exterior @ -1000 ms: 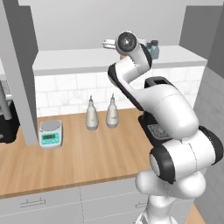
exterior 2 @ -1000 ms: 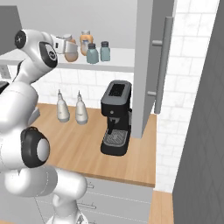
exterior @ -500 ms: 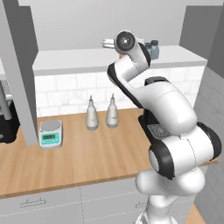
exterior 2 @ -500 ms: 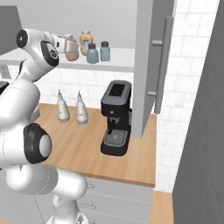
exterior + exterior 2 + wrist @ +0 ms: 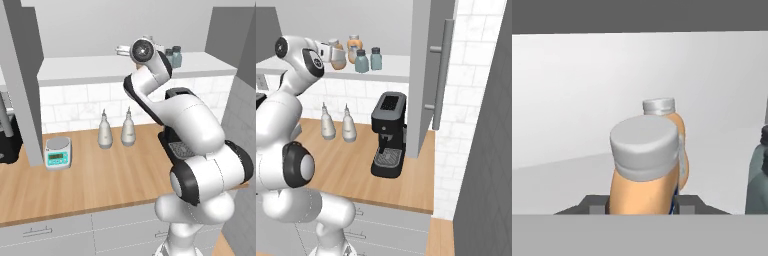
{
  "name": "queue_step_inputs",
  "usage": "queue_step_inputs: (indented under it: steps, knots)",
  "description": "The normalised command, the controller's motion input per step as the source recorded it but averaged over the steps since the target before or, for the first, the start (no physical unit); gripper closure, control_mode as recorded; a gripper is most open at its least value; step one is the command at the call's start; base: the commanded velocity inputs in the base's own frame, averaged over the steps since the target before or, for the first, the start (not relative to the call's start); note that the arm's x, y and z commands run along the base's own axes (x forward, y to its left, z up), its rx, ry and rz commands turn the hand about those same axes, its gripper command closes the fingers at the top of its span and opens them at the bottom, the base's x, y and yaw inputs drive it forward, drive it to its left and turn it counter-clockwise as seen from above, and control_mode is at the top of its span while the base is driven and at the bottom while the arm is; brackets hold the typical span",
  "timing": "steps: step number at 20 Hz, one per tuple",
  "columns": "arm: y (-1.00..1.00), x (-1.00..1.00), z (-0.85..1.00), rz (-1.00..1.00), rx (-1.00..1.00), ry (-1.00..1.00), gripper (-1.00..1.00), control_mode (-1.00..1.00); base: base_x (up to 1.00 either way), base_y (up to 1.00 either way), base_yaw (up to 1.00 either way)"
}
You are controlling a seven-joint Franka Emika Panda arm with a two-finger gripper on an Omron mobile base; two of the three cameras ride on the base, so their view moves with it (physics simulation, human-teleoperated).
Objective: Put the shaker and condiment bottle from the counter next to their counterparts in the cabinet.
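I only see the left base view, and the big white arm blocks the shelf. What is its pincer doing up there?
Observer: In the hand view, the pincer is shut on the condiment bottle, orange with a pale grey cap.
Operator: Is its twin nearby?
Observer: Yes, the twin bottle stands just beyond it in the hand view.
Operator: I spot one jar. Any more?
Observer: The right base view shows two: the nearer jar and the farther jar, side by side on the shelf.

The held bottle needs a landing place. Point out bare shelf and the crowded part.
Bare shelf runs left of the held bottle to the cabinet's side panel. Crowded: the right end, where the twin bottle and two jars cluster by the door.
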Motion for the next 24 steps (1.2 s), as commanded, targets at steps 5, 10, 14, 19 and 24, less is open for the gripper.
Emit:
queue_step_inputs:
  steps: [5,10,14,19,24]
  knots:
    - [0.00,0.01,-0.15,0.00,0.00,-0.06,-1.00,-1.00,0.00,0.00,0.00]
    - [0.00,0.00,-0.01,0.00,0.00,-0.05,-1.00,-1.00,0.00,0.00,0.00]
    - [0.00,-0.03,0.01,0.01,0.00,0.00,-1.00,-1.00,0.00,0.00,0.00]
    - [0.00,-0.12,0.07,0.01,0.00,0.00,-1.00,-1.00,0.00,0.00,0.00]
    - [0.00,-0.24,0.18,0.02,0.01,0.00,-1.00,-1.00,0.00,0.00,0.00]
